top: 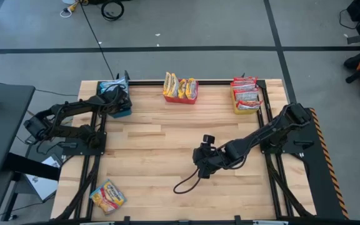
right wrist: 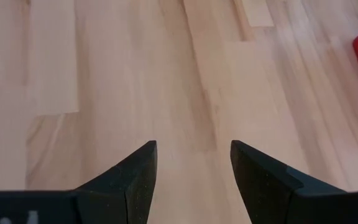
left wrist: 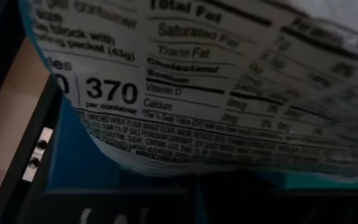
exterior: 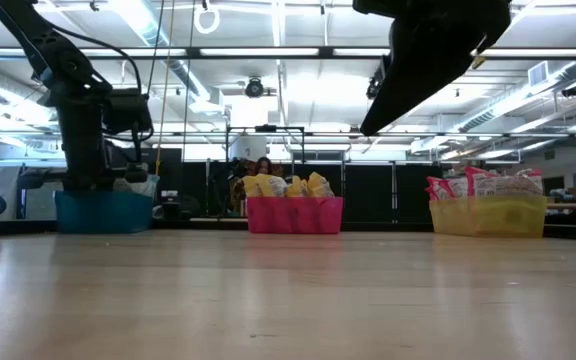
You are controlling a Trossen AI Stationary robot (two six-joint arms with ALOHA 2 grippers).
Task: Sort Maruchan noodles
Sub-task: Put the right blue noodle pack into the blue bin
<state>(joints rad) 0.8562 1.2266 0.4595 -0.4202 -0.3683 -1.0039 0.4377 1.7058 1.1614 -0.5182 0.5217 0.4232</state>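
Wooden table (top: 167,144), bins along 12 o'clock edge; left gripper (top: 119,99) over blue bin (top: 122,112) at 10 o'clock, clamped on a noodle packet (left wrist: 229,81); right gripper (right wrist: 193,163) half open, empty, mid-table; last yellow packet (top: 107,195) at 7 o'clock, likely light, crinkly, slippery, pinch an edge

Both arms (top: 67,122) matte black w/ jointed links; right arm (top: 261,134) trails looped black cable (top: 186,181); finger pads (right wrist: 135,174) wedge-shaped, grainy.

I see three bins along the top edge of the wooden desk (top: 167,137): a blue bin (top: 121,107) at upper left, a red bin (top: 181,97) at centre, a yellow bin (top: 242,106) at upper right. Grey floor (top: 186,25) surrounds it.
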